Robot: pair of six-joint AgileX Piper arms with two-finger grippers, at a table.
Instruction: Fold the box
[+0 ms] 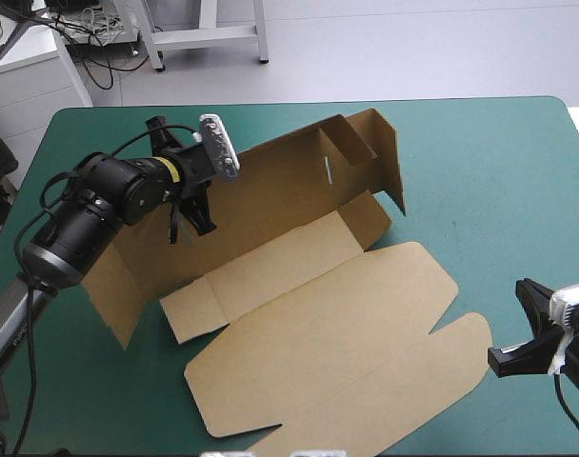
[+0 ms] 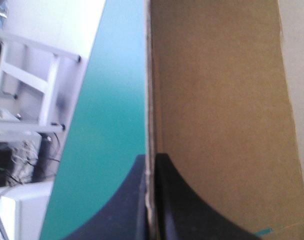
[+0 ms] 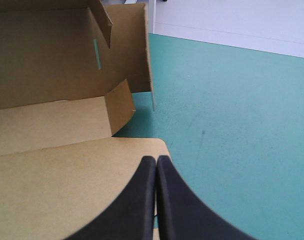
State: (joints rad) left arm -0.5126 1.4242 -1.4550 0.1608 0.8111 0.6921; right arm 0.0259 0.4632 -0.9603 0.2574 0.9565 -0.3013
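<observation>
High view: box [image 1: 318, 314] sits mid-table [image 1: 480, 171], part folded. Long back wall [image 1: 270, 181] stands up along the far side, w/ a thin slot [image 1: 326, 169] near its R end. End flap [image 1: 389, 157] there is upright too, turned toward the near side. A shorter flap [image 1: 370, 217] below it leans up off the base [image 1: 270, 262]. Lid [image 1: 347, 324] lies flat on the teal-green cover toward the near edge. At the L end another flap [image 1: 113, 286] sticks out at an angle, partly under the L arm.

L gripper [image 1: 189, 219] is at the back wall's top edge, toward its L end. L wrist view: black fingers [image 2: 182, 200] clamp the board, its edge running straight btwn them.

R gripper [image 3: 156, 162] is raised near the table's R edge, well apart from the L one. R wrist view: fingers pressed together in one pointed arch, nothing btwn them, lid's corner just ahead. From high view it looks clear of the lid, not touching, tho the angle makes that hard to confirm.
</observation>
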